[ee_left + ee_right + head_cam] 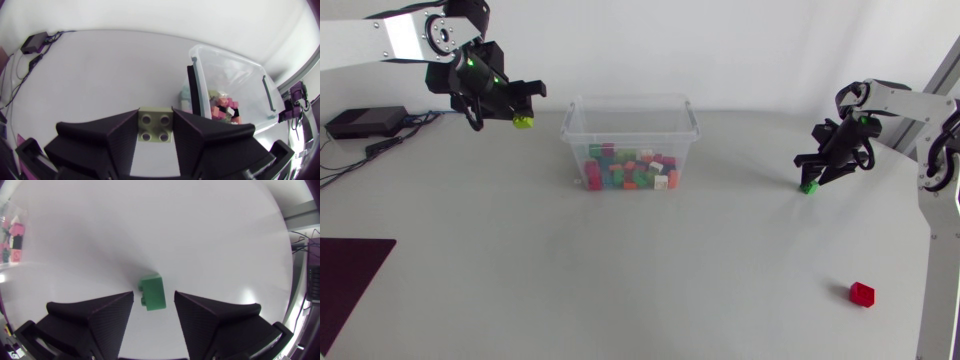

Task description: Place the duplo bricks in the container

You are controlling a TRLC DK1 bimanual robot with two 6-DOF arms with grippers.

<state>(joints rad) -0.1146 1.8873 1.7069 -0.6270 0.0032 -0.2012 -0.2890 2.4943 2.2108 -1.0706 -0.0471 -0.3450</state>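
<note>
Up beside the clear container point(630, 128), left gripper point(155, 117) pinches a lime brick point(155, 129); right gripper point(154, 296) sits spread around a green brick point(152, 294), seemingly not touching it.

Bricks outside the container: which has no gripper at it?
The red brick, alone on the table. The lime brick is clamped in the left gripper; the green brick lies between the right gripper's open fingers.

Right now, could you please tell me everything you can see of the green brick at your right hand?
The green brick is a small, glossy plastic block, its studs seemingly pointing sideways. It lies on the white table between the open fingers of my right hand, with a narrow gap visible on each side, so nothing grips it.
</note>
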